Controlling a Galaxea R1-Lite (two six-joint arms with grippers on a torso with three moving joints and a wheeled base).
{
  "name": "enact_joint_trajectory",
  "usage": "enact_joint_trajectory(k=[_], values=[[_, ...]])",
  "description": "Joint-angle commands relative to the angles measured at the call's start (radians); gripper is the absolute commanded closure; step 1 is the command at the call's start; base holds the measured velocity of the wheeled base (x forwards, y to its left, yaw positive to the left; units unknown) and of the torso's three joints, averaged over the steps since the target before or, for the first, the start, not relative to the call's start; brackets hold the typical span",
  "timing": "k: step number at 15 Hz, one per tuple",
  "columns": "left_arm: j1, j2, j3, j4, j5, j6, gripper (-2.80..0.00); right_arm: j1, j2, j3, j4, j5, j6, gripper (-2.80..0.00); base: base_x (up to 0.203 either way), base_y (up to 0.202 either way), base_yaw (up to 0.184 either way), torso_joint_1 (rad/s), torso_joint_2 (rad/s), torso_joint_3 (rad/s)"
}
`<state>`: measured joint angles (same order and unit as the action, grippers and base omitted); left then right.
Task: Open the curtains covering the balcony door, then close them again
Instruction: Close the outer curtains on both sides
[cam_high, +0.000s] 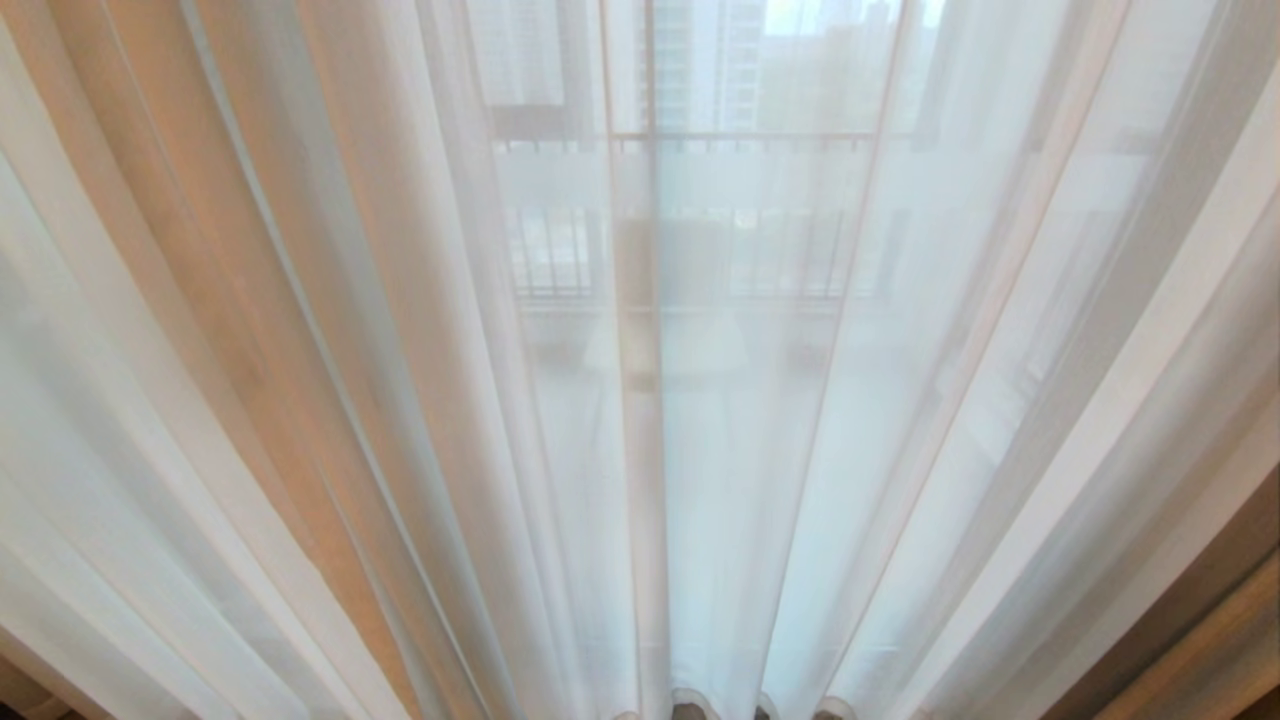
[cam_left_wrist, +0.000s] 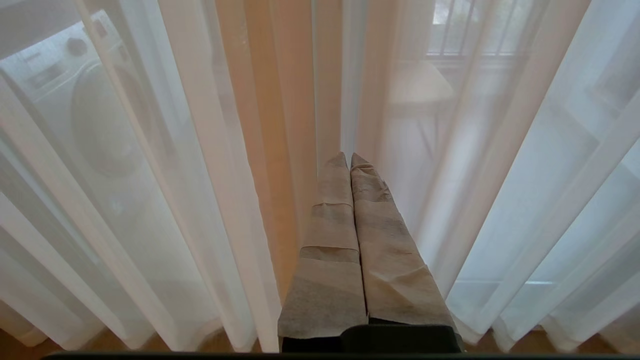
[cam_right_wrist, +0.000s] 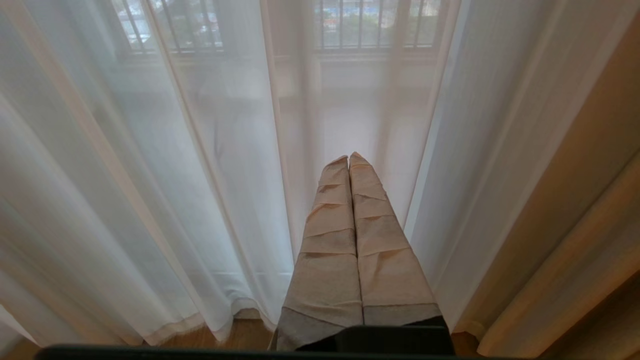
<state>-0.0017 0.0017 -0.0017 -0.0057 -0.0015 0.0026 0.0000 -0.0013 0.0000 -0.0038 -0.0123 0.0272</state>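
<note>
Thin white see-through curtains (cam_high: 760, 420) hang drawn across the whole head view, in long folds down to the floor. A thicker beige drape (cam_right_wrist: 575, 210) hangs at the right edge in the right wrist view. The balcony door (cam_high: 650, 180) shows only dimly through the cloth as a dark upright frame. My left gripper (cam_left_wrist: 348, 159) is shut, empty, its tape-wrapped fingers (cam_left_wrist: 330, 210) pointing at the curtain folds. My right gripper (cam_right_wrist: 348, 159) is shut too, holding nothing, just short of the sheer cloth. Neither gripper appears in the head view.
A washing machine (cam_left_wrist: 95, 115) shows faintly behind the sheer cloth in the left wrist view. Railing bars (cam_right_wrist: 370, 25) and a small table (cam_left_wrist: 420, 90) lie beyond the glass. Wooden floor (cam_right_wrist: 240, 337) runs under the curtain hems.
</note>
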Motion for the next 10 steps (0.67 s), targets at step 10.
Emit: enact_joint_trajectory(k=[10], values=[[0.0, -0.002, 0.0, 0.0, 0.0, 0.0, 0.0, 0.0, 0.001, 0.0, -0.001, 0.0, 0.0, 0.0, 0.0, 0.0, 0.0, 0.0, 0.0, 0.0]])
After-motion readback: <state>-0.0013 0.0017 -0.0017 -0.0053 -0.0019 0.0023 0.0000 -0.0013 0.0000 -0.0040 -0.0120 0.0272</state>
